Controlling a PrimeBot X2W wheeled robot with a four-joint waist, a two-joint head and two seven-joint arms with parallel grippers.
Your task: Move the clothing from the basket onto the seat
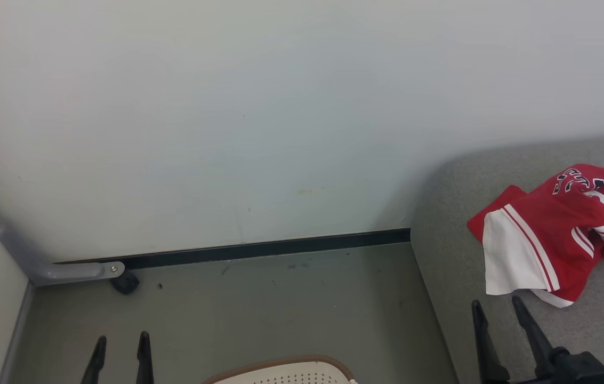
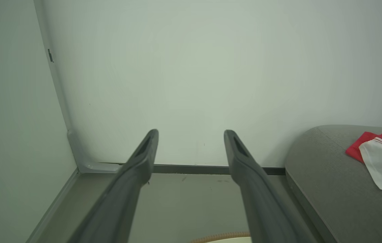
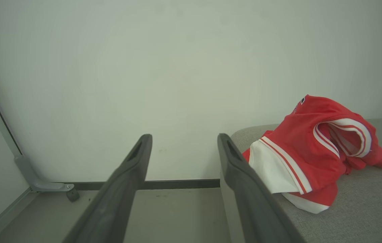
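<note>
With the left end effector [image 1: 122, 341] and right end effector [image 1: 495, 302] both released and empty, the clothing [image 1: 557, 234] lies on the seat [image 1: 451, 224] just ahead of the right, the basket [image 1: 291, 373] between them.

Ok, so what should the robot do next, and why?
Probably lean down to look into the basket: red clothing already lies on the seat, the left pincer and right pincer are open and empty, and the basket's inside is mostly out of view.

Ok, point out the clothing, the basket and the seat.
clothing [image 1: 563, 229], head view, its red middle.
basket [image 1: 291, 360], head view, its brown rim.
seat [image 1: 451, 266], head view, bare grey fabric beside the clothing.
</note>
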